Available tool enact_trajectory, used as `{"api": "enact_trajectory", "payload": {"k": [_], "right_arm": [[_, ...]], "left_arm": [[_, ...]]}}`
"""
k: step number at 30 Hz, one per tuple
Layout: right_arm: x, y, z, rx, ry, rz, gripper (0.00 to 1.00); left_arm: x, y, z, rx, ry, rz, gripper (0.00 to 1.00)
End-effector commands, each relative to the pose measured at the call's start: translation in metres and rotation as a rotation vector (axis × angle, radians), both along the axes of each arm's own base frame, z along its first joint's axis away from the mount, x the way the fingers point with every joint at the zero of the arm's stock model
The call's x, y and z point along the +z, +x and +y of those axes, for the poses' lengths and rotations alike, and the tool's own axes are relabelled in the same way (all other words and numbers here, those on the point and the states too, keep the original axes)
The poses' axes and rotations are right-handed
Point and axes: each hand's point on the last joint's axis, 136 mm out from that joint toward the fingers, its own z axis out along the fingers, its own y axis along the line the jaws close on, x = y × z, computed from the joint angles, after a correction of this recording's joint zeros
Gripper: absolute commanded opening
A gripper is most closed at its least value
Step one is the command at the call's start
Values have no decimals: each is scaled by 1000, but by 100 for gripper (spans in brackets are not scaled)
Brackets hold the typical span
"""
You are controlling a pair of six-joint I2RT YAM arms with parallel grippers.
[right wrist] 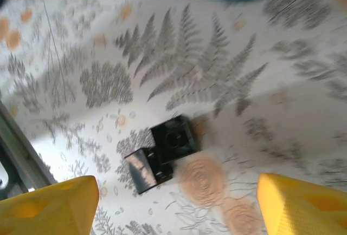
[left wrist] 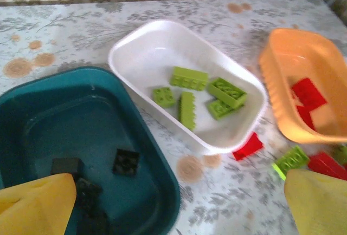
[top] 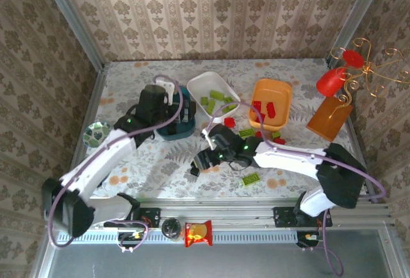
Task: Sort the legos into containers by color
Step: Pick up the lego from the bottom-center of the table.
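My left gripper (left wrist: 179, 205) hangs open and empty over the dark teal tub (left wrist: 162, 175), which holds several black legos (left wrist: 126, 162). Beside it, the white tub (left wrist: 135, 45) contains several lime green legos (left wrist: 189, 77), and the orange tub (left wrist: 279, 91) holds red legos (left wrist: 307, 92). A red lego (left wrist: 248, 147) and a green lego (left wrist: 290, 159) lie loose on the table. My right gripper (right wrist: 179, 208) is open just above two joined black legos (right wrist: 162, 151) on the table. From above, the right gripper (top: 200, 161) is near the black legos (top: 194, 171).
More loose legos lie near the front right: a green one (top: 250, 178) and a red one (top: 277, 182). An amber box (top: 330, 116) stands at the right, a patterned bowl (top: 96, 134) at the left, and a snack packet (top: 198, 233) on the front rail.
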Motion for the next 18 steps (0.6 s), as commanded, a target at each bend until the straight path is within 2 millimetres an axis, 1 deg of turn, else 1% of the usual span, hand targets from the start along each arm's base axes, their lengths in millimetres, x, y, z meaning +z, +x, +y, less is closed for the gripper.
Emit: {"api": "enact_trajectory", "payload": {"k": [1, 4, 7, 9, 12, 14, 18], "right_arm": [[-11, -19, 17, 96, -45, 18, 78], [-25, -34, 23, 149, -87, 52, 78], [-37, -44, 25, 178, -112, 90, 76], [-45, -47, 26, 187, -131, 103, 73], [-53, -45, 28, 183, -146, 107, 70], [-56, -40, 31, 175, -155, 93, 68], [-58, -30, 41, 167, -154, 69, 63]], "left_arm": [[-20, -31, 8, 9, 25, 39, 100], [-28, -59, 13, -1, 28, 40, 100], [-41, -79, 21, 4, 37, 63, 100], [-49, -89, 27, 9, 39, 77, 100], [-57, -98, 35, 27, 40, 93, 100], [-62, -102, 42, 43, 40, 100, 100], [-67, -109, 53, 74, 37, 108, 100]]}}
